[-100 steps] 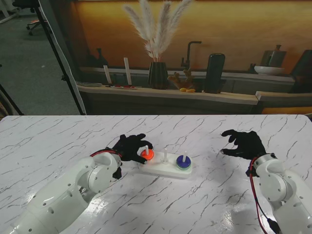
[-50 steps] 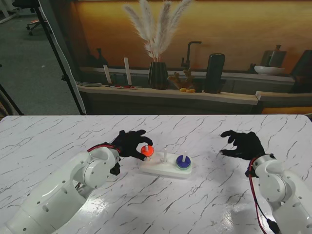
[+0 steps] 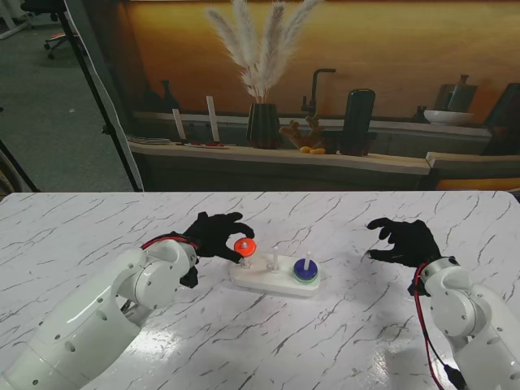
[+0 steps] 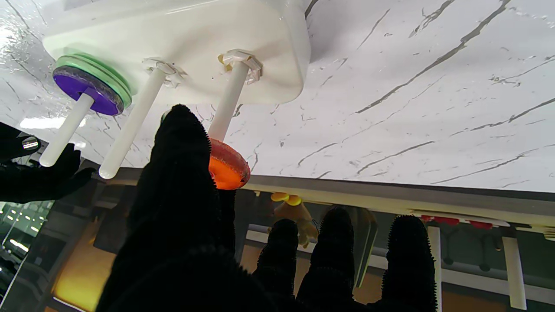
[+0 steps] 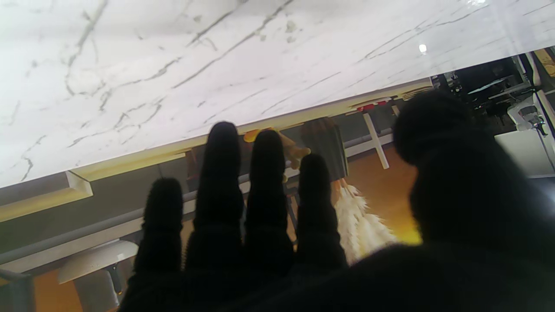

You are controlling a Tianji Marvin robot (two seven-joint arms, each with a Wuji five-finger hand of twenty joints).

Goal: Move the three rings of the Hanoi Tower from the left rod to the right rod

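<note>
Near the top of the left rod (image 4: pixel 225 104), the orange ring (image 3: pixel 244 245) sits pinched in the left hand (image 3: pixel 210 236), rod upright, target right rod (image 3: pixel 307 262) further right. Right hand (image 3: pixel 404 240) idles, fingers spread, empty. Wrist view shows the ring not quite clear of the tip.
</note>
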